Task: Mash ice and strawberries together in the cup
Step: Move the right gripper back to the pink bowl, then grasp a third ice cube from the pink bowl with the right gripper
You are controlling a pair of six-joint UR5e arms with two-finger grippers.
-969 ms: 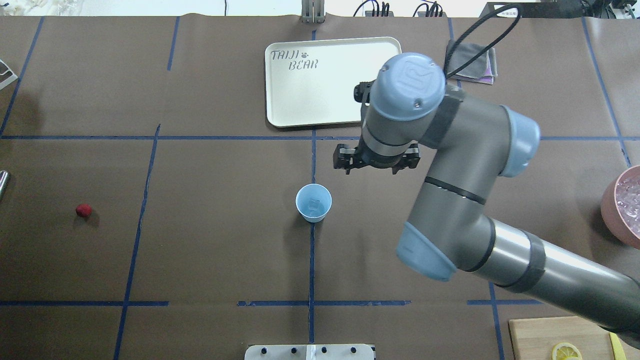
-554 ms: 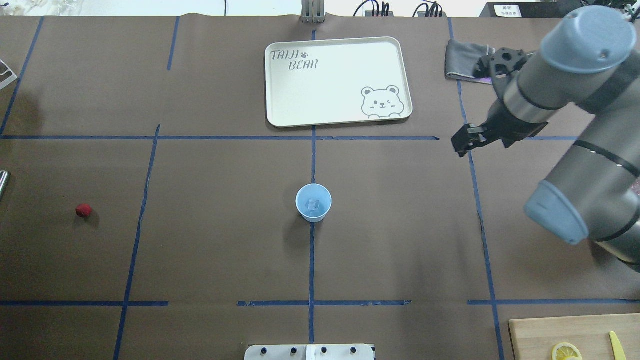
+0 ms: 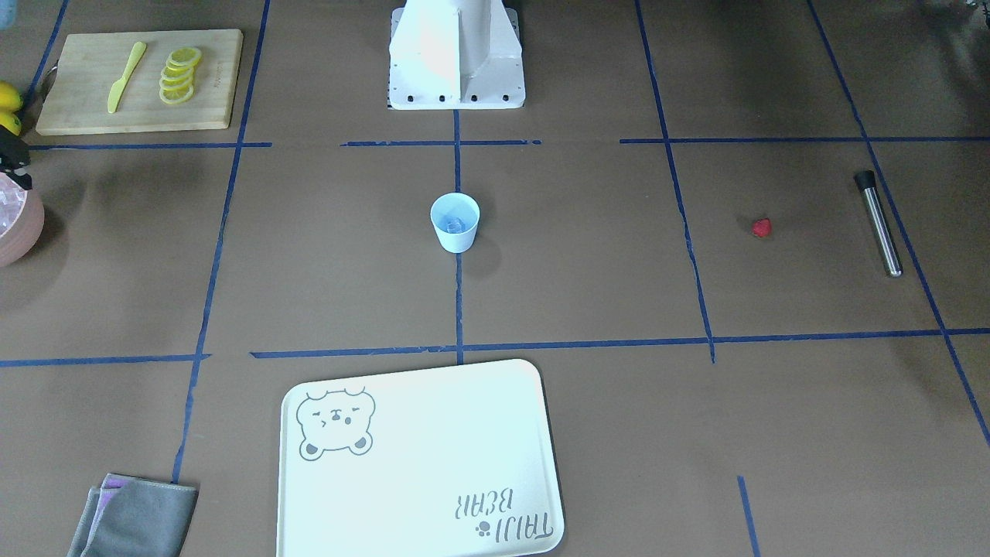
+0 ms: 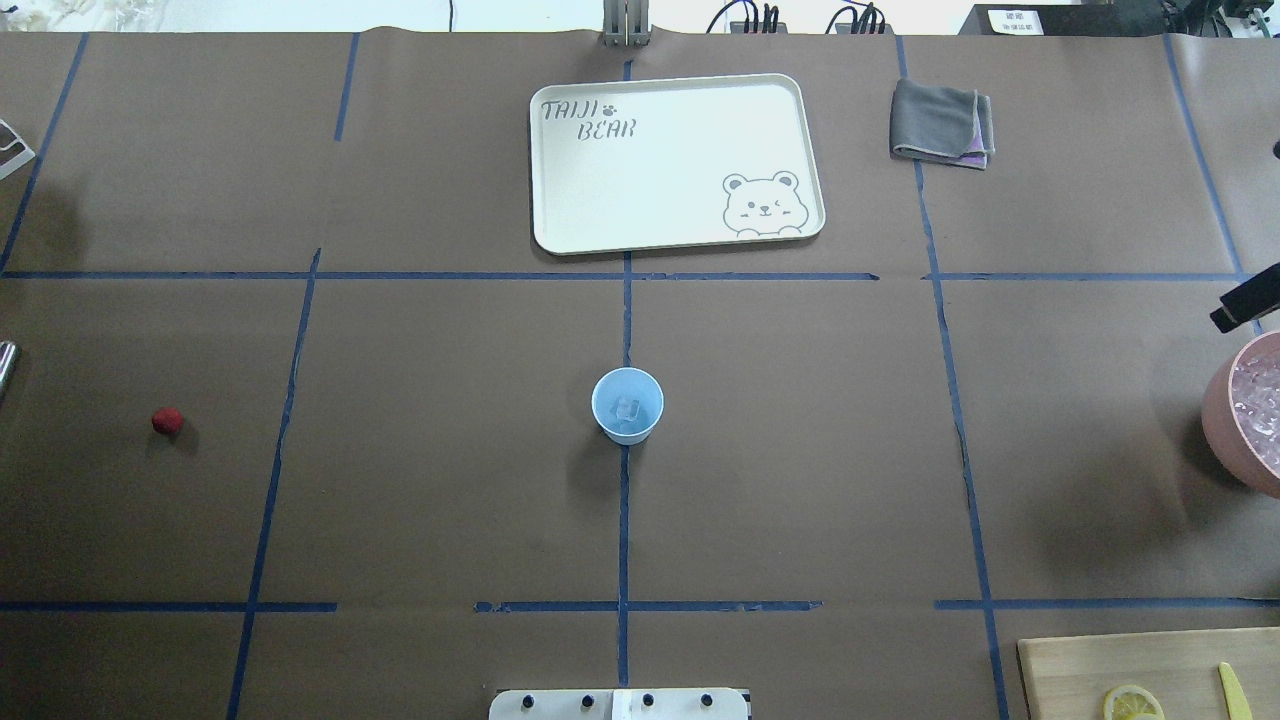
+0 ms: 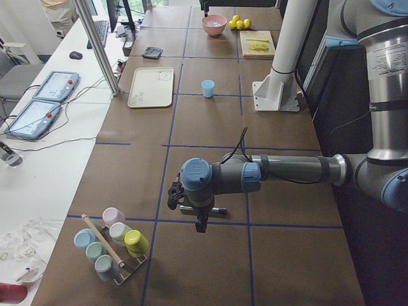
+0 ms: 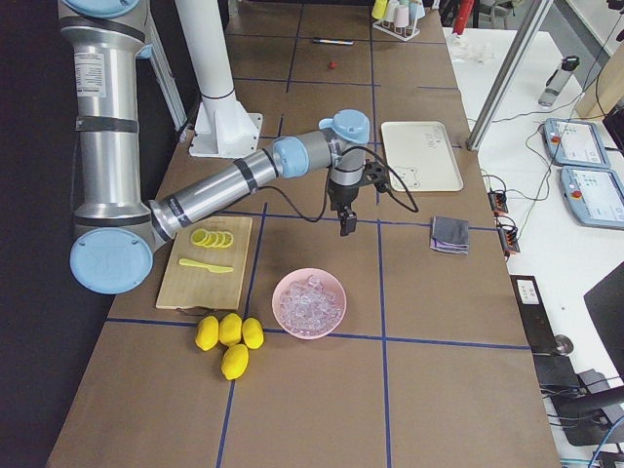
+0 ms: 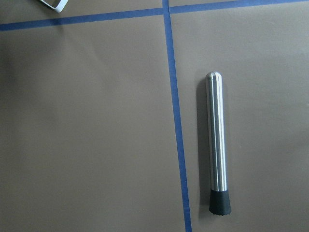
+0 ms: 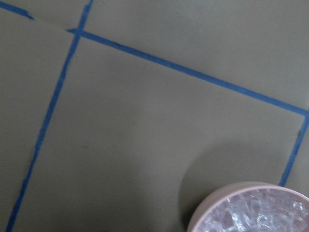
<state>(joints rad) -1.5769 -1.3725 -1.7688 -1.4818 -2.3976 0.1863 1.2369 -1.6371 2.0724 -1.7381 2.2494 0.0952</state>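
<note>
A broad brown paper-covered surface (image 4: 450, 500) is marked into squares by blue tape. The grey right arm (image 6: 234, 180) stretches out low over it. Its black pincer (image 6: 346, 226) points down, near a round pink bowl (image 4: 1218, 420) on the side toward the tray. The pincer's fingers are spread wide. The left arm (image 5: 287, 169) reaches across the other end of the surface. Its pincer (image 5: 201, 226) hangs above a slim steel rod with a black rubber end (image 7: 216, 140), which lies flat beside a tape line. I cannot tell whether that pincer is open or closed.

A cream rectangular tray with a bear drawing (image 4: 650, 190) lies on the far side from the robot, with a folded grey cloth (image 4: 940, 122) near it. A pale wooden cutting board (image 3: 77, 85) carries a row of lemon slices (image 3: 178, 75) and a yellow knife (image 3: 124, 77). The pink bowl is heaped with clear ice cubes (image 6: 310, 302), and four whole yellow lemons (image 6: 226, 336) lie just beside it.

The small pale-blue plastic cup (image 3: 456, 240) stands upright at the middle of the surface, on a tape line. It holds a clear ice cube (image 4: 628, 407). The tiny red strawberry (image 4: 167, 421) lies on the bare surface well apart from the cup, between it and the steel rod.
</note>
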